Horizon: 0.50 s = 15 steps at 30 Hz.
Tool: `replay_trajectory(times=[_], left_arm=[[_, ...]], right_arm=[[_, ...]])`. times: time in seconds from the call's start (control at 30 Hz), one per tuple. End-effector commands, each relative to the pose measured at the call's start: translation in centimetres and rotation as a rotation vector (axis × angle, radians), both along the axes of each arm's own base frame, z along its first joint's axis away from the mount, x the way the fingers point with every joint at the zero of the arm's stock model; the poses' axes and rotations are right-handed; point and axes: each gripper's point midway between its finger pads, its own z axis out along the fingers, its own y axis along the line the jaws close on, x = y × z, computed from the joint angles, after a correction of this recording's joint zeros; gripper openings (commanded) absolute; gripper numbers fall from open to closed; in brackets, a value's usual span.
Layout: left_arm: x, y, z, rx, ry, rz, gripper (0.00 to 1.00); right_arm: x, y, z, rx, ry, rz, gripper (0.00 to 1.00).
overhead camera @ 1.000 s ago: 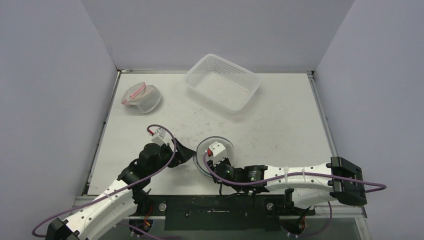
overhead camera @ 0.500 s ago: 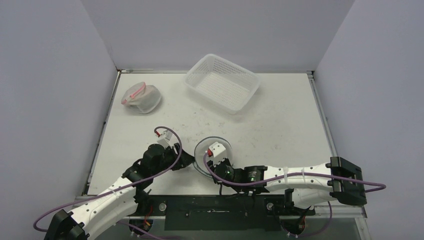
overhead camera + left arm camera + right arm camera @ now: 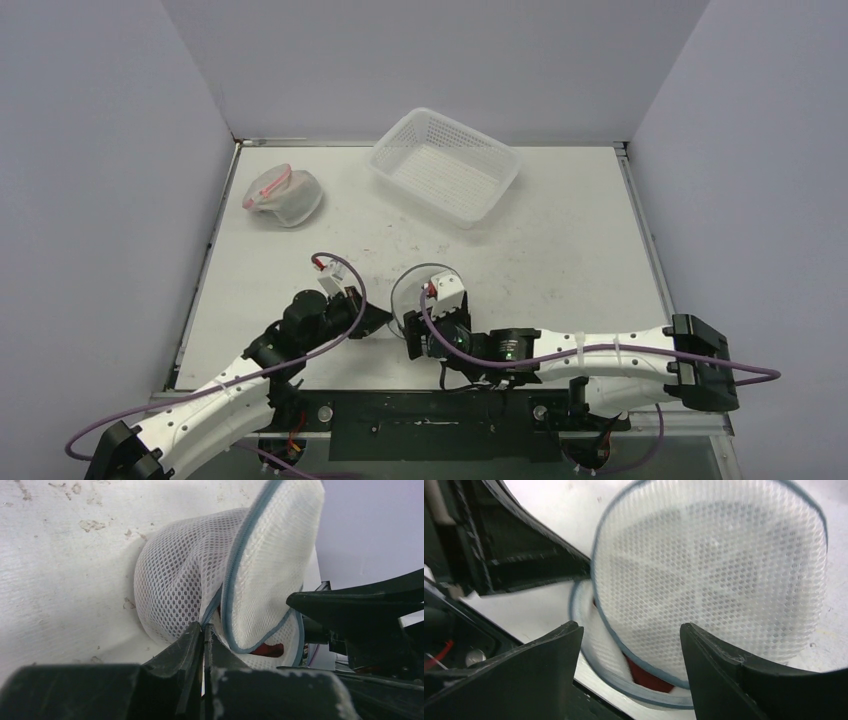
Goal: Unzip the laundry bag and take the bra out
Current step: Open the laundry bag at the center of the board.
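While the round white mesh laundry bag (image 3: 709,570) with blue-grey zip lies part-unzipped near the white table (image 3: 560,250) front edge, red bra (image 3: 646,677) showing inside | step: rim to be pinned, flap lifted clear before the bra is drawn out | left gripper (image 3: 204,630): jaws pressed together on the zip seam | right gripper (image 3: 630,627): jaws wide, flap ahead between them, nothing held

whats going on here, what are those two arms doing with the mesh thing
Two robot arms are working on a round mesh laundry bag at the near edge of the table. The left gripper is shut on the bag's rim at the zip line. The right gripper is open, facing the lifted flap. The bag is partly unzipped. A red item, likely the bra, shows inside and is not yet out.
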Motion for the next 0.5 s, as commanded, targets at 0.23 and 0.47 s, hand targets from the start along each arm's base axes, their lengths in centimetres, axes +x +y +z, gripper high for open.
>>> replay_trajectory(times=[0.23, 0.47], left_arm=[[0.4, -2.2, 4.8, -0.117, -0.134, -0.030, 0.00], [0.0, -2.7, 4.7, -0.127, -0.132, -0.040, 0.00]], right_arm=[[2.3, 3.8, 4.2, 0.027, -0.075, -0.197, 0.74], [3.4, 3.7, 3.3, -0.024, -0.102, -0.275, 0.66]])
